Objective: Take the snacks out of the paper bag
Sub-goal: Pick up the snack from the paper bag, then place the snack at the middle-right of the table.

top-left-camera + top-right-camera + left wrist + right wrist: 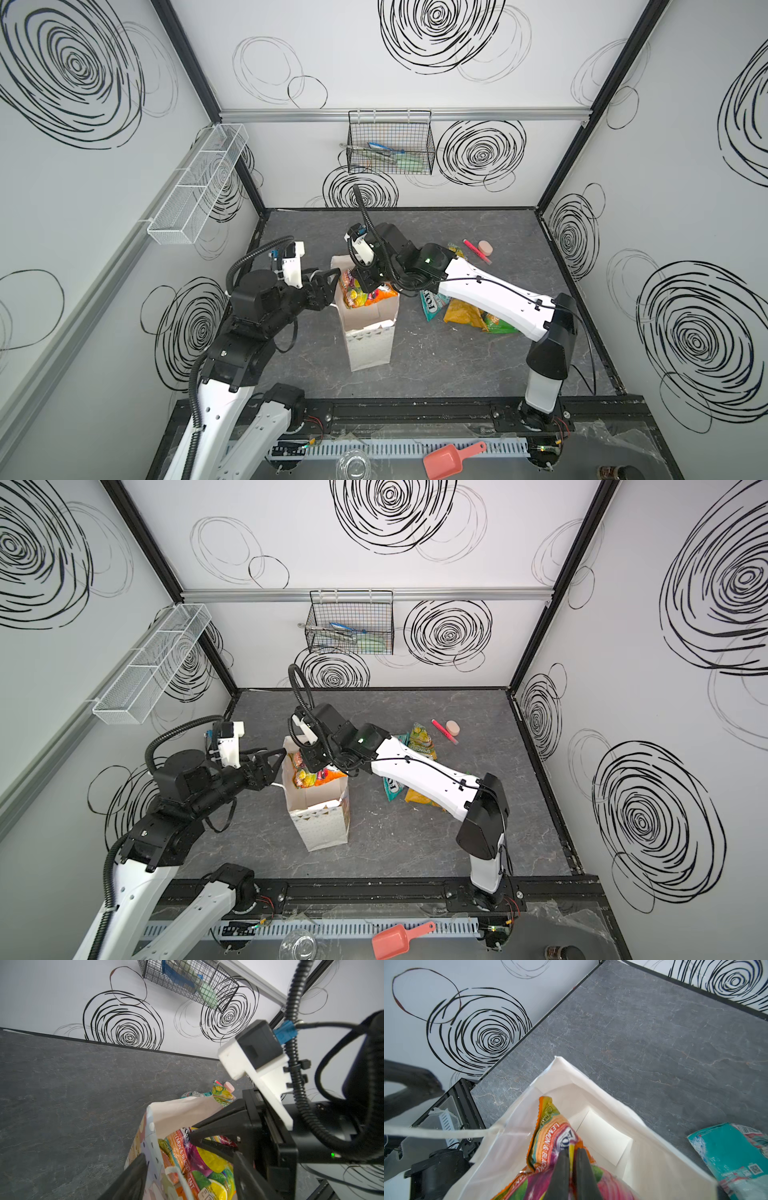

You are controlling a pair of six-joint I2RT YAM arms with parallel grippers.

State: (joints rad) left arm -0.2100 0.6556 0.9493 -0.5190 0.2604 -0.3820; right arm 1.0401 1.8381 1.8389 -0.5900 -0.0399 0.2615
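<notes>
Snacks are partly out: several packets lie on the table to the right of the paper bag, which stands upright near the table's middle. One bright fruit-printed packet sits in the bag's mouth, with your right gripper clamped on its upper edge. Your left gripper has its jaws apart astride the bag's left wall, gripping nothing. Lift straight up, slowly. The unheld bag may rise or tip with the packet.

The right gripper and a packet fill the far half of the paper bag; loose packets crowd the desk on its right side; the front edge lies open.
</notes>
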